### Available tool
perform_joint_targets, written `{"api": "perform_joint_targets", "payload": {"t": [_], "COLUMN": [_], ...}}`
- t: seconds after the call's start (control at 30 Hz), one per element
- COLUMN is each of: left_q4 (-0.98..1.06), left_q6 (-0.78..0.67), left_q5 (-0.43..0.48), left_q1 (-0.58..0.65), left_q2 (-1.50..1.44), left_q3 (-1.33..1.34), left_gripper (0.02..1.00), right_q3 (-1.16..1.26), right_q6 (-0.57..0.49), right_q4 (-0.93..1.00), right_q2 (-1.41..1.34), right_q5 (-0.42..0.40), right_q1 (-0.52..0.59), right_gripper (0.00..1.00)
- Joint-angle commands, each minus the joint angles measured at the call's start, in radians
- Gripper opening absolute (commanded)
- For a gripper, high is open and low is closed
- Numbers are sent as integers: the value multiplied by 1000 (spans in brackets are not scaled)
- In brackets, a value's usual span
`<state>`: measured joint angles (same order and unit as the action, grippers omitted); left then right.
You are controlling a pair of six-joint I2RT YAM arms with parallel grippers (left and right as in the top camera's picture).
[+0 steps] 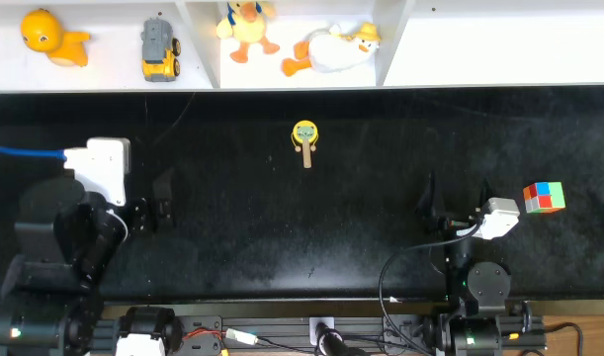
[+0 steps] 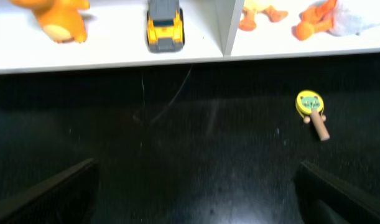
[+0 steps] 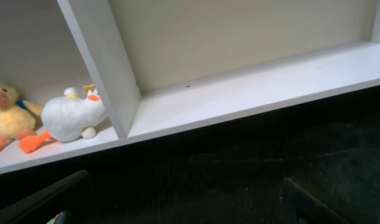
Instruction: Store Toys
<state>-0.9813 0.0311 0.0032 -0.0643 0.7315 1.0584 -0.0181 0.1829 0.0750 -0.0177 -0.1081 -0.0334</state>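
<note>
- Four toys already sit in the white shelf (image 1: 499, 59) along the far edge; the orange duck (image 1: 52, 38) and the toy truck (image 1: 159, 49) share the left compartment; the yellow plush duck (image 1: 247, 28) and the white plush duck (image 1: 333, 49) share the middle one; these look stored.
- Two toys are left on the black table (image 1: 232, 227); the yellow paddle (image 1: 305, 141) with its wooden handle lies near the middle, just in front of the shelf and well apart from both arms; the coloured cube (image 1: 544, 197) lies far to the right, near the right arm's wrist but not touching it.
- The left gripper (image 1: 158, 203) is over the left part of the table; its jaws are spread wide with nothing between them; its wrist view looks towards the truck, with the paddle off to the right.
- The right gripper (image 1: 455, 203) is over the right part of the table; its jaws are also spread wide and hold nothing; its wrist view looks towards the shelf's right compartment, past the white plush duck.
- By this count the task seems about two-thirds done; neither remaining toy is grasped yet; the cube looks the easier reach for the right arm, while the paddle sits between the two arms and could go to either.
</note>
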Motion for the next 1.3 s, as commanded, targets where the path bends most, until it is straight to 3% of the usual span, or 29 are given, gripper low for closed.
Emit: {"api": "perform_joint_targets", "payload": {"t": [0.03,0.37,0.6,0.93,1.3], "left_q4": [-32,-21,320,750,854], "left_q6": [26,23,26,207,201], "left_q5": [3,-4,65,74,70], "left_q1": [-3,11,164,170,160], "left_q2": [8,-98,-485,-645,-729], "left_q3": [-12,-99,-521,-924,-1028], "left_gripper": [998,998,998,998,998], "right_q3": [14,14,14,14,14], "right_q6": [-1,-1,-1,-1,-1], "right_q4": [-4,-4,-4,-4,-4], "right_q2": [1,1,1,1,1], "right_q5": [4,3,4,4,4], "right_q1": [-6,-6,-6,-6,-6], "right_gripper": [998,993,996,996,996]}}
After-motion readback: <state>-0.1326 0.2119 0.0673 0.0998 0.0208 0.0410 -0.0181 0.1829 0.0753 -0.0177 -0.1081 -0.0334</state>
